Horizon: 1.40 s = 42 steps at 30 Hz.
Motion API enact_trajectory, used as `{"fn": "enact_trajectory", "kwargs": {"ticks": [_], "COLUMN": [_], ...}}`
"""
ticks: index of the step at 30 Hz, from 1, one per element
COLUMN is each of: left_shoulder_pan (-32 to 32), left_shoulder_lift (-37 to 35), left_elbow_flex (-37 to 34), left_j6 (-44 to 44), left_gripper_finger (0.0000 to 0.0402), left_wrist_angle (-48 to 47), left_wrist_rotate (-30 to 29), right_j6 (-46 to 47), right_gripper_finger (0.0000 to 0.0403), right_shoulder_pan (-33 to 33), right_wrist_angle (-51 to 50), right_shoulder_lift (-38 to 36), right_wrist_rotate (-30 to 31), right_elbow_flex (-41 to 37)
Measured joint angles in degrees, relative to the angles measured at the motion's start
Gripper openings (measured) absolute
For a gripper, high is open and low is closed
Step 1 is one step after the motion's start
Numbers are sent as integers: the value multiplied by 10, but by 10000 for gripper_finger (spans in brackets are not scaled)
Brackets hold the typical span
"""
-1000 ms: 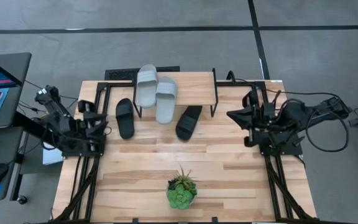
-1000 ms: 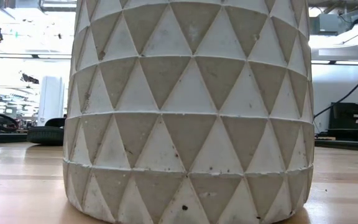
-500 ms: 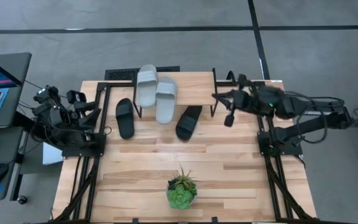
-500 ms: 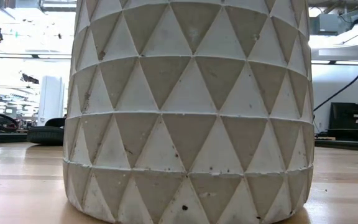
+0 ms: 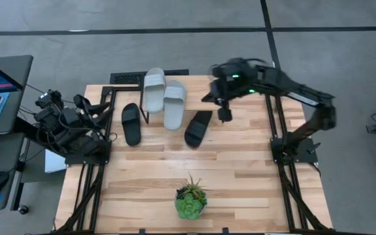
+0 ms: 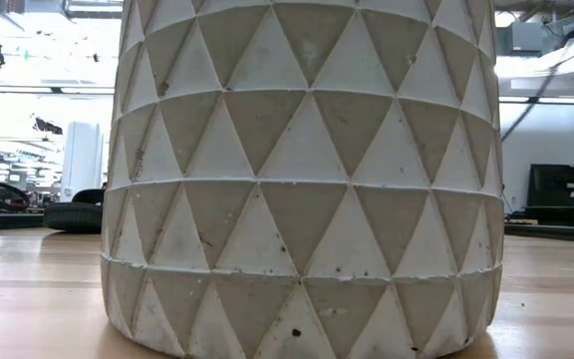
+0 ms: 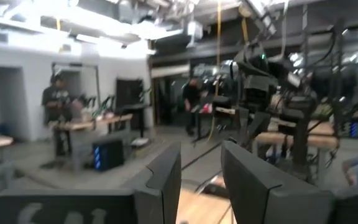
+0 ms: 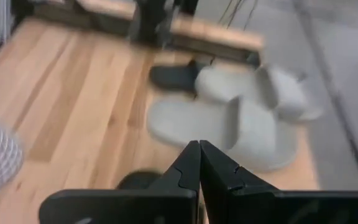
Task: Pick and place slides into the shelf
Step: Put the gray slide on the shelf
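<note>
wooden surface (image 5: 240, 170) carries the shelf (image 5: 201, 88) at its far edge, two grey slides (image 5: 164, 98) on it, black slides (image 5: 131, 123) beside. right gripper (image 5: 224, 116) reaches over the shelf, jaws pressed together. left gripper (image 5: 91, 108), jaws spread, waits at the left edge.

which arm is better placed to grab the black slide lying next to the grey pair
Right. Its end effector, fingers shut, hovers beside the black rubber slide sandal near the wooden-topped wire shelf; the left end effector sits back at the table's left edge.
</note>
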Motion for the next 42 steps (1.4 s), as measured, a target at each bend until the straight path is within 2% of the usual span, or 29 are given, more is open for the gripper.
{"fn": "enact_trajectory", "kwargs": {"ticks": [5, 10, 14, 16, 21, 23, 32, 42], "left_shoulder_pan": [-15, -54, -78, -84, -87, -87, -87, -87], "left_shoulder_lift": [-4, -21, -36, -40, -42, -42, -42, -42], "left_elbow_flex": [0, 0, 0, 0, 0, 0, 0, 0], "left_j6": [8, 12, 12, 11, 11, 11, 10, 8], "left_gripper_finger": [103, 103, 103, 103, 103, 103, 103, 103], "left_wrist_angle": [0, -1, -1, -1, -3, -3, -3, -3], "left_wrist_rotate": [-76, -72, -80, -80, -81, -81, -85, -91], "right_j6": [-5, -18, -25, -25, 0, 25, 98, 101], "right_gripper_finger": [0, 0, 0, 0, 0, 0, 0, 0], "right_shoulder_pan": [21, 41, 69, 84, 115, 122, 141, 150], "right_wrist_angle": [-98, -150, -149, -142, -143, -143, -145, -142], "right_shoulder_lift": [113, 184, 214, 229, 279, 300, 376, 417], "right_wrist_rotate": [-58, -126, -130, -119, -26, -7, 24, 36], "right_elbow_flex": [104, 184, 219, 231, 248, 254, 281, 303]}}
